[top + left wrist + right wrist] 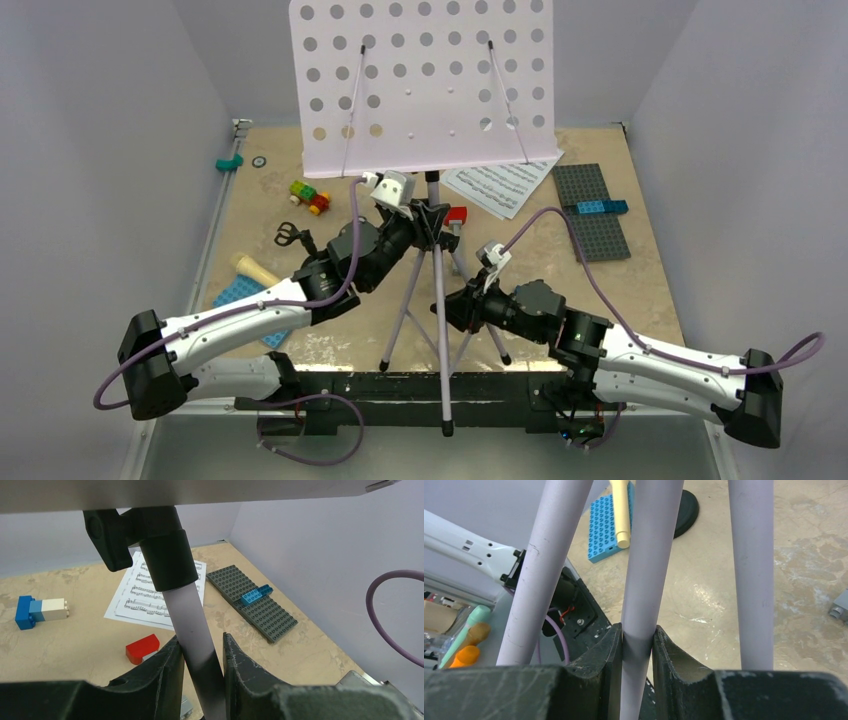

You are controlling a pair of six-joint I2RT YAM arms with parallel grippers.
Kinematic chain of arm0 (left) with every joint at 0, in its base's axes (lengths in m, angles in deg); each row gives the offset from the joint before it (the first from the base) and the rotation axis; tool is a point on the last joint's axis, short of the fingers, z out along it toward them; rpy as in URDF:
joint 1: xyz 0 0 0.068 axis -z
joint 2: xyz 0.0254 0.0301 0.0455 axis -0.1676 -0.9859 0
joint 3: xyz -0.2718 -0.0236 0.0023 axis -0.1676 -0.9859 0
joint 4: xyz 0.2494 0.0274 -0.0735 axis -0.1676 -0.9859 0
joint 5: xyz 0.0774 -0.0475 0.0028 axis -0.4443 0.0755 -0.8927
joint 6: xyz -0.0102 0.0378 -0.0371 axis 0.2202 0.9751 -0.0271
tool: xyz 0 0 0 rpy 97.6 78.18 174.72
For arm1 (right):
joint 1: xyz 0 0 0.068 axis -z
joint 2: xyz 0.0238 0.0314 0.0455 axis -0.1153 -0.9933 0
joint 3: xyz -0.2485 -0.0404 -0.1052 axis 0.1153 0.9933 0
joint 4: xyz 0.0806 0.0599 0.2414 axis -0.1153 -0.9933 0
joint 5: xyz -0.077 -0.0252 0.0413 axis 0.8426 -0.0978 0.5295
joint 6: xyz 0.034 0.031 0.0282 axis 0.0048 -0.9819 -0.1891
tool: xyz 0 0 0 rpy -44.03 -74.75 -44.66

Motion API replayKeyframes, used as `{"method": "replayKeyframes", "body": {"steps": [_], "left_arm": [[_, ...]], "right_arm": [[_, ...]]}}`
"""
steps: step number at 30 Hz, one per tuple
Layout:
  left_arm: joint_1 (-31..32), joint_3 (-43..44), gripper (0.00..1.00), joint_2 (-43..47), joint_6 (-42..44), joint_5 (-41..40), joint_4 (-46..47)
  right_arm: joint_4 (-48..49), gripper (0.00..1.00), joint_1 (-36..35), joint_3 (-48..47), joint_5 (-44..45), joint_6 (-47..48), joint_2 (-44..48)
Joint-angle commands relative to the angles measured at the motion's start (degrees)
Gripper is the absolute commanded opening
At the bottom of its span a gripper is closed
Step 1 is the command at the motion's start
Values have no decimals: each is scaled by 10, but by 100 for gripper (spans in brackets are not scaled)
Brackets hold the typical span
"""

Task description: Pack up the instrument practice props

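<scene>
At the left of the counter point(660, 270), the cream microphone point(254, 269) is laid partly on a blue studded plate point(232, 293). The left end effector point(199, 647) is closed partway onto the centre pole of the lilac music stand point(425, 85), just below a black collar point(167, 555). The stand is seen upright at the middle of the counter. One lilac tube of it is clamped by the right end effector point(638, 636), whose jaws are narrowly parted around it. Sheet-music pages point(500, 183) are laid flat further right, near a grey studded plate point(590, 215).
</scene>
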Motion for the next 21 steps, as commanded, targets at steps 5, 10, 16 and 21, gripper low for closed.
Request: {"method": "replayKeyframes", "body": {"steps": [5,10,16,21], "left_arm": [[8,-4,0,36,79,-2,6],[8,-29,0,36,54,-4,10],[8,-54,0,18,25,-1,13],[8,-76,0,-12,-3,7,12]], "right_arm": [[97,0,-2,-77,-44,-49,55],[91,0,-2,-70,-37,-57,60],[91,0,-2,-51,-25,-61,55],[95,0,-3,-25,-18,-71,45]]}}
